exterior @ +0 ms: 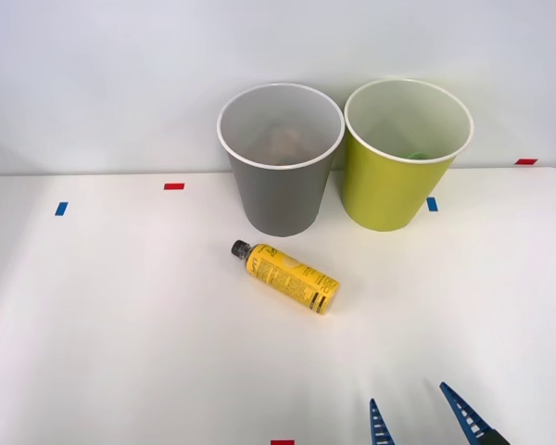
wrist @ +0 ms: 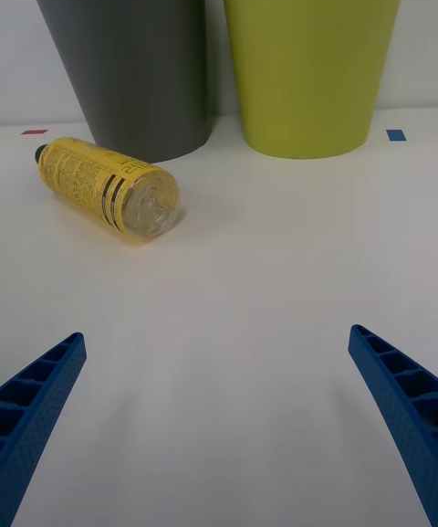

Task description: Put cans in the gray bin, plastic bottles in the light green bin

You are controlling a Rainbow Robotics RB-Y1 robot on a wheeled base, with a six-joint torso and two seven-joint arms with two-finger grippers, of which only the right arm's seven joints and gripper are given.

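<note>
Here the bottle (exterior: 285, 276) lies flat on the table (exterior: 120, 324); probably light, smooth, prone to roll. Grip mid-body. Jaws stand released.

My front camera sits high above my arms, looking forward and down across the white worktop (exterior: 120, 352) to the wall behind; it sees into the open tops of the gray bin (exterior: 280, 199) and green bin (exterior: 389, 190). My right wrist camera rides low, close to the worktop, looking level past my wide-apart fingers (wrist: 36, 390) at the bins' sides. Both views share the two bins, the lying bottle (exterior: 285, 276) and the worktop before them.
</note>
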